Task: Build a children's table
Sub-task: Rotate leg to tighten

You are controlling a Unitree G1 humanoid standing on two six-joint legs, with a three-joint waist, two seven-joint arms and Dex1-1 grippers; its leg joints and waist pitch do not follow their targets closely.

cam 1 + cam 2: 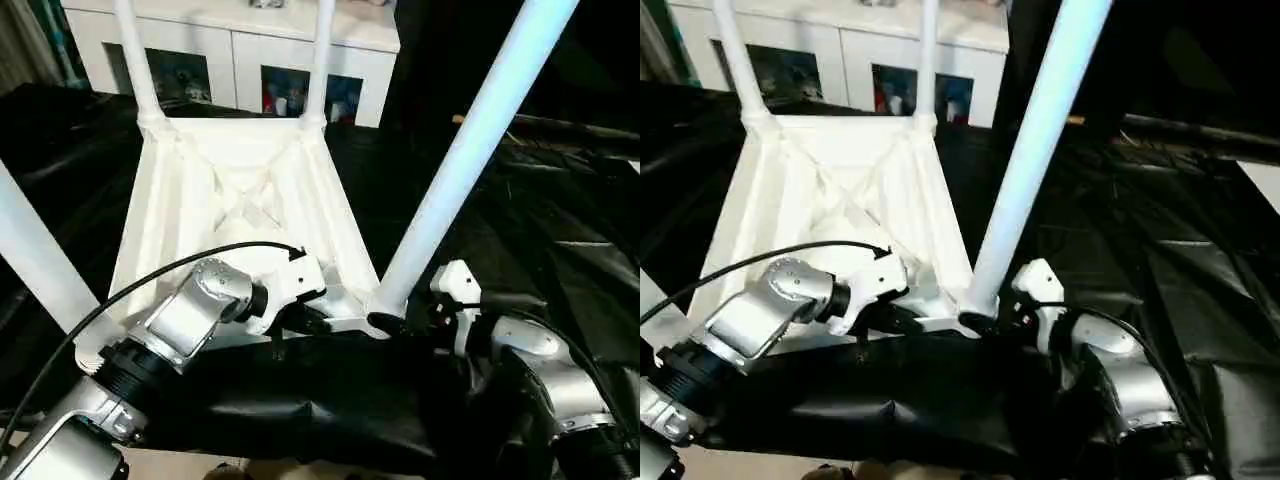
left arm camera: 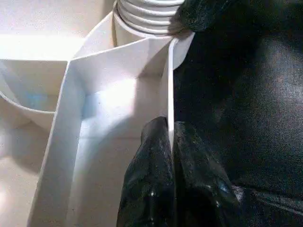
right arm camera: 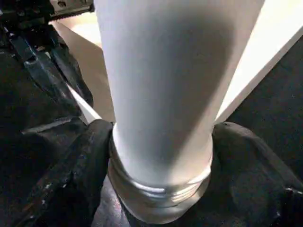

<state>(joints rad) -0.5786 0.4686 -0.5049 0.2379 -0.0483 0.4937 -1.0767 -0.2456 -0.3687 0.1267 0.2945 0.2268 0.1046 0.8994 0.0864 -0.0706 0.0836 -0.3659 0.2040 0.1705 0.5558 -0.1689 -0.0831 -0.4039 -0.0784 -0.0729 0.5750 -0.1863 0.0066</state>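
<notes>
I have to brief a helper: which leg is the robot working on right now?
On the black-cloth work table lies the upturned white children's table. It is the leg at its near right corner, the one whose base sits between the right pincer fingers.

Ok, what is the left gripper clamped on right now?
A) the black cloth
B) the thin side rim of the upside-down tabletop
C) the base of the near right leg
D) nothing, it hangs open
B: in the left wrist view the left gripper has its two black fingers pressed shut on the thin white rim of the children's table, not on the leg.
</notes>
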